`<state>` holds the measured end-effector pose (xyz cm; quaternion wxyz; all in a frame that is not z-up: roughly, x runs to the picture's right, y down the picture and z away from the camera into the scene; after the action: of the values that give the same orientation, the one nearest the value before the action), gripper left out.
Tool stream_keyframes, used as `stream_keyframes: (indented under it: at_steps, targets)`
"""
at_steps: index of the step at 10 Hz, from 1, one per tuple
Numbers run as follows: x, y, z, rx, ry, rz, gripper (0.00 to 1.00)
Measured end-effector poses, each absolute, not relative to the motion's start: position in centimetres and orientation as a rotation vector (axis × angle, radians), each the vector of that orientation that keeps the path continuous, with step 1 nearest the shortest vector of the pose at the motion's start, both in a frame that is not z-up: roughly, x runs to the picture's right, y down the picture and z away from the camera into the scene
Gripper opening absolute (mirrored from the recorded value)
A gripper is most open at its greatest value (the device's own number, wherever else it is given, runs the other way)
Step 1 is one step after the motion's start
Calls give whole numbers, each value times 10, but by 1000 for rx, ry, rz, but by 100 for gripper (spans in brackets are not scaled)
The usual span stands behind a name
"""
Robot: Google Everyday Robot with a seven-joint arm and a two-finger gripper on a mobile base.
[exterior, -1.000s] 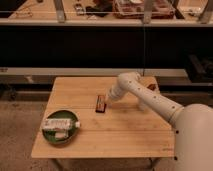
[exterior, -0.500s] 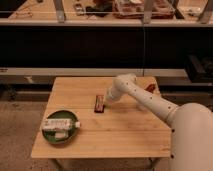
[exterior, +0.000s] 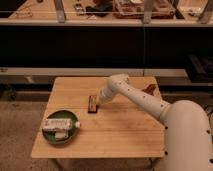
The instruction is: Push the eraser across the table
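End effector at the eraser, push under way on the bench.

We see the white arm reaching in from the right, its end effector (exterior: 100, 101) down at bench level and right up against the right side of the eraser (exterior: 92, 104); whether it is clenched or released we cannot tell. The eraser lies flat on the light-wood bench (exterior: 125, 130), near the middle and a little toward the far edge, with open wood on its left. Nearer the front-left corner sits a green plate (exterior: 59, 136) with a white packet (exterior: 60, 124) on it, well apart from the eraser. We judge the push only partly done: some of the bench's width to the left is still to cross.
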<state>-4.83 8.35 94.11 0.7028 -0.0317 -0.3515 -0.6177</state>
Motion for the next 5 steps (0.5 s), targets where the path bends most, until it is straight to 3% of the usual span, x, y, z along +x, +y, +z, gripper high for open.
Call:
stream_keyframes:
  at_steps: [5]
  targets:
    - [-160,98,910,-15,-891,-1485,0]
